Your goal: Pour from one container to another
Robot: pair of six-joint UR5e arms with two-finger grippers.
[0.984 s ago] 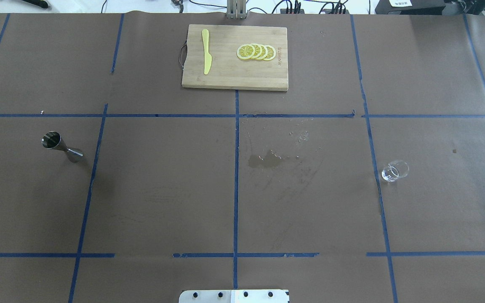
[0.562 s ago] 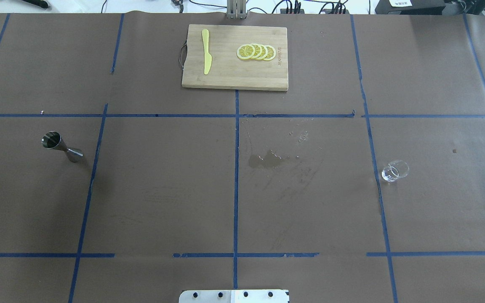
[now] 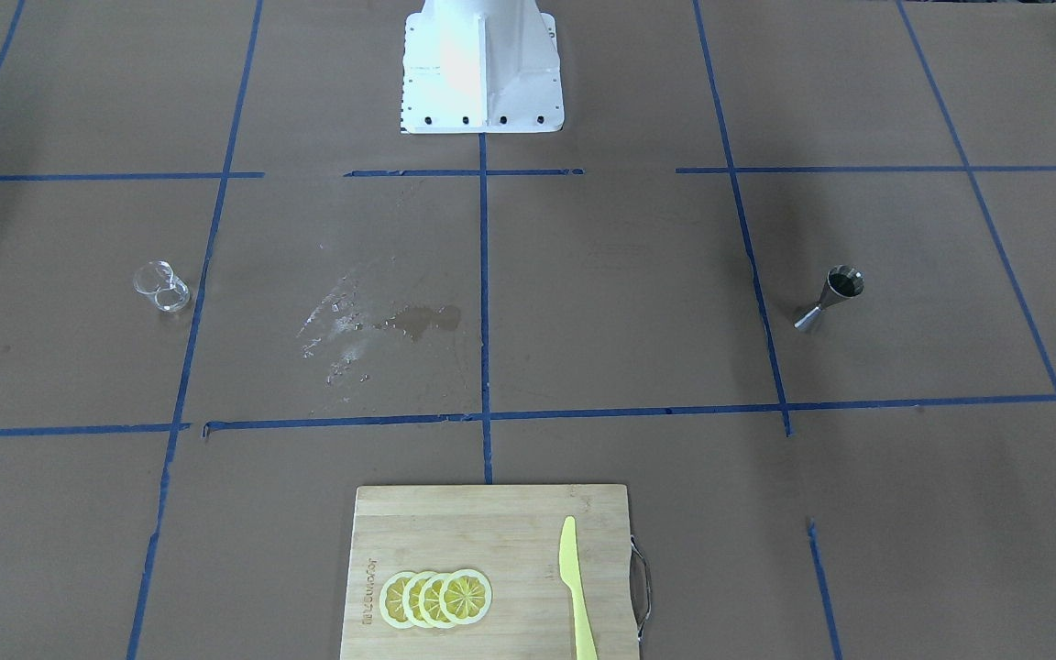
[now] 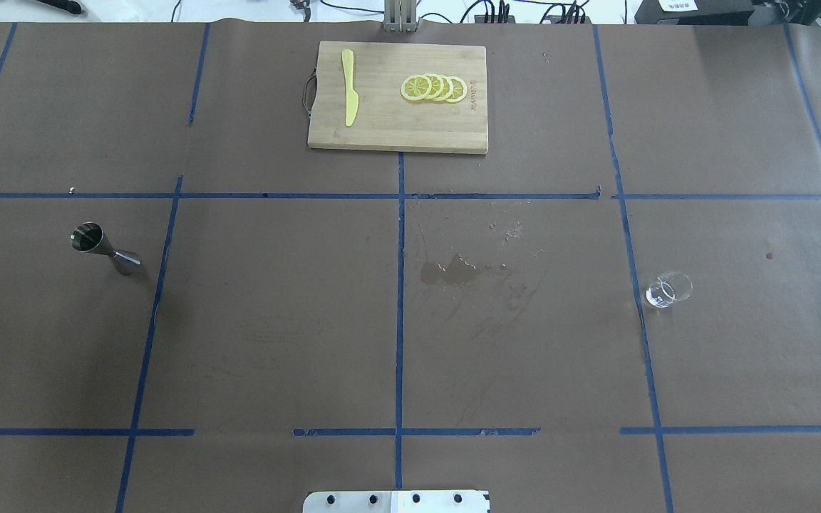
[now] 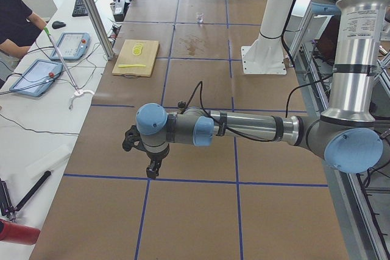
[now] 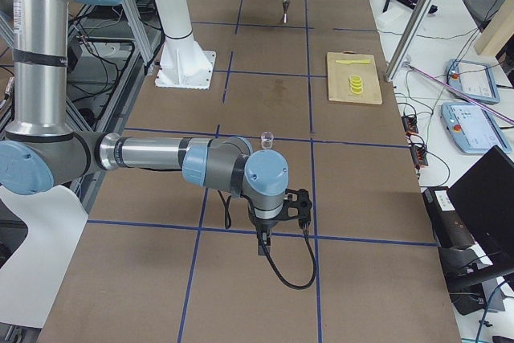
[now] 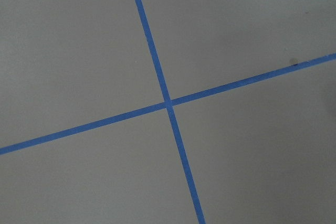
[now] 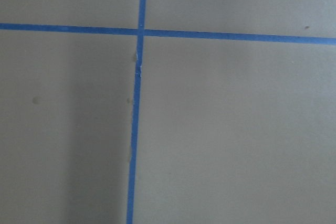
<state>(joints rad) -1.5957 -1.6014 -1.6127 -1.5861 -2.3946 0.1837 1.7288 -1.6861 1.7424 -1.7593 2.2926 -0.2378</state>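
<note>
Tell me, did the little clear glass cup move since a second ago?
No. The small clear glass cup sits at the same spot, just right of the blue tape line in the overhead view.

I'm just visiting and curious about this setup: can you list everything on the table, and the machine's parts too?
glass cup: one, clear, upright, robot's right side
steel measuring cup: one, silver, upright, robot's left side
cutting board: one, pale wood, far middle
lemon slices: four, yellow, overlapping on the board
knife: one, yellow, on the board, apart from the slices
wet patch: one, dark, table middle
table: one, brown, blue tape lines
left gripper: one, black, above bare table; open or shut unclear
right gripper: one, black, above bare table; unclear
</note>
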